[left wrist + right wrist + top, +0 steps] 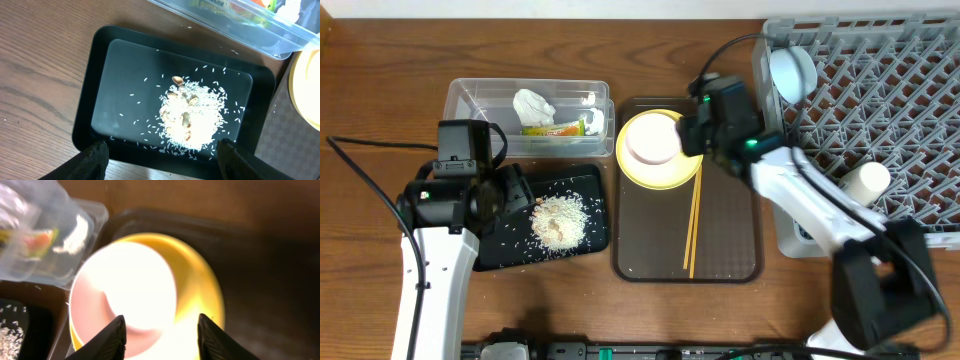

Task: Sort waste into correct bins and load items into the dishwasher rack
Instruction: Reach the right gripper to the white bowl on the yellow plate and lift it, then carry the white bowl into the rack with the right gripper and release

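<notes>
The white bowl (652,139) sits on the yellow plate (672,176) at the far end of the brown serving tray (730,240); the chopsticks (694,222) lie beside it. My right gripper (692,132) is open just right of the bowl, whose rim (125,287) lies between the fingers (161,330). My left gripper (160,157) is open and empty above the near edge of the black tray (95,75), which holds a pile of rice (192,120). The clear tub (480,100) holds tissue (532,103) and the wrapper (555,127). The blue bowl (792,72) and white cup (865,182) are in the grey rack (900,100).
The black tray (510,245) lies between the clear tub and the table's front edge, touching the serving tray's left side. Bare wooden table (380,100) extends left and in front. The rack fills the right side.
</notes>
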Action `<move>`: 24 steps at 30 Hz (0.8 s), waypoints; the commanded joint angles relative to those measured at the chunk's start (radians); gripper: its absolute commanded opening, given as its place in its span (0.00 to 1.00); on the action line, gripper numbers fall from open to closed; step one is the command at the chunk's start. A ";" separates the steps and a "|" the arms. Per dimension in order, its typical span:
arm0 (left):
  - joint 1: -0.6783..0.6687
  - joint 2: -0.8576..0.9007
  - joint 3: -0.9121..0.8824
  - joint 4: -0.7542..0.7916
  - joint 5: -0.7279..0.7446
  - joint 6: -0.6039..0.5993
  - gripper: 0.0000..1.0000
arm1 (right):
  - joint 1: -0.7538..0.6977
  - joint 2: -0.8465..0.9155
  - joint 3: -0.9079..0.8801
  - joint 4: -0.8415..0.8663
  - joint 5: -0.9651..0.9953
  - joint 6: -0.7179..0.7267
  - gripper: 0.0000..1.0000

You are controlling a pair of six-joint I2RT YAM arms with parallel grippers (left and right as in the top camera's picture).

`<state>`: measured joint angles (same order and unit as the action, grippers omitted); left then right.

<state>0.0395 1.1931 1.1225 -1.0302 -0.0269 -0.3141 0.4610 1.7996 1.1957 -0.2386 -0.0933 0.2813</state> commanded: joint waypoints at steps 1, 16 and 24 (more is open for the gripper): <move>0.005 -0.003 0.005 -0.006 -0.008 -0.001 0.72 | 0.026 0.085 -0.003 0.019 0.047 0.113 0.40; 0.005 -0.003 0.005 -0.010 -0.008 -0.001 0.72 | 0.003 0.041 0.002 0.065 0.273 0.169 0.01; 0.005 -0.003 0.005 -0.009 -0.008 -0.001 0.72 | -0.142 -0.236 0.002 0.095 0.613 -0.179 0.01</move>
<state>0.0395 1.1931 1.1225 -1.0367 -0.0269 -0.3141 0.3786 1.6409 1.1912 -0.1547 0.3069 0.2955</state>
